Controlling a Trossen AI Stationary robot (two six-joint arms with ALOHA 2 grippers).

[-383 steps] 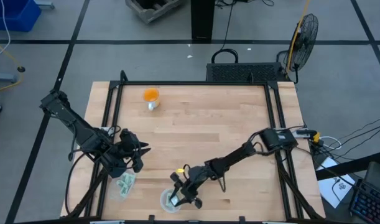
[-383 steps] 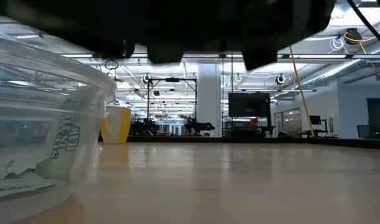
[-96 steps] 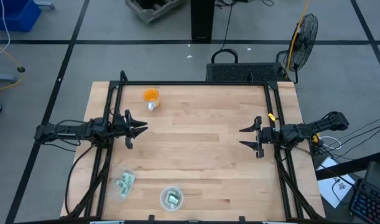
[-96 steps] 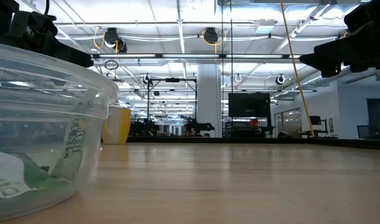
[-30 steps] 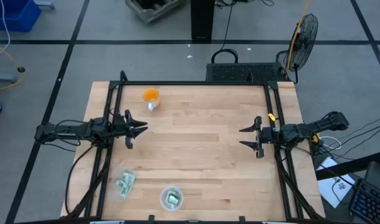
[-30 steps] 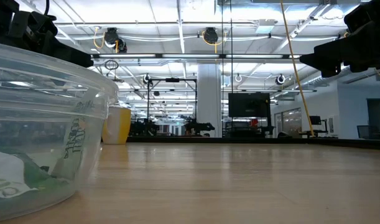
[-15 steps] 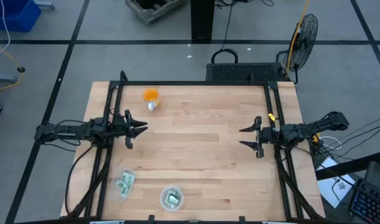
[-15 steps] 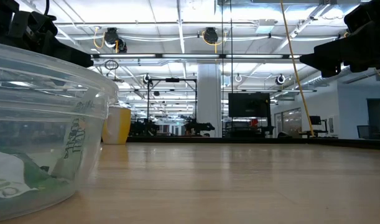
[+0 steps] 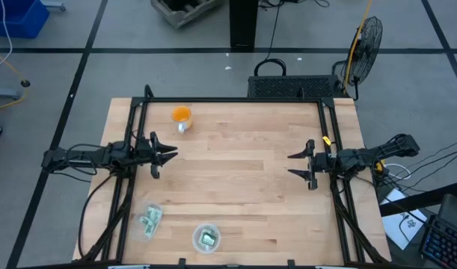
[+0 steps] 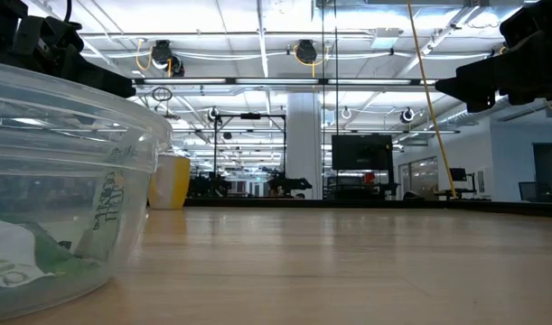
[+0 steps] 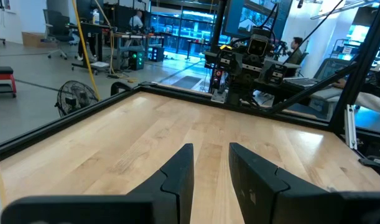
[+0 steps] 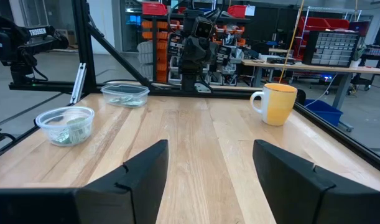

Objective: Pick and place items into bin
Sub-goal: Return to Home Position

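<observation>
**Both arms parked after sorting.** Where only the right gripper was hanging over a bin at the near edge some seconds back, the left gripper (image 9: 172,155) and the right gripper (image 9: 291,165) are now sitting drawn back at opposite side edges of the table (image 9: 243,202). They are facing each other and showing no shift across the latest views. The left gripper's fingers (image 11: 177,180) are standing a narrow gap apart and carrying nothing. The right gripper's fingers (image 12: 146,168) are spread wide and are likewise empty. The packets (image 9: 149,219) are lying in the left bin (image 9: 145,236), with more in the round bin (image 9: 196,233) just beside it. No packet is showing on bare wood, so the sorting is judged complete, with only the return to rest remaining. From above, the heap in the left bin is running diagonally, its long axis slanting from the near-left toward the far-right. The axis of the contents of the round bin cannot be told. In the low view, one packet (image 10: 104,209) is leaning against a transparent wall (image 10: 77,135), its long axis nearly upright. The orange object (image 9: 182,114) is standing apart near the far-left corner.
</observation>
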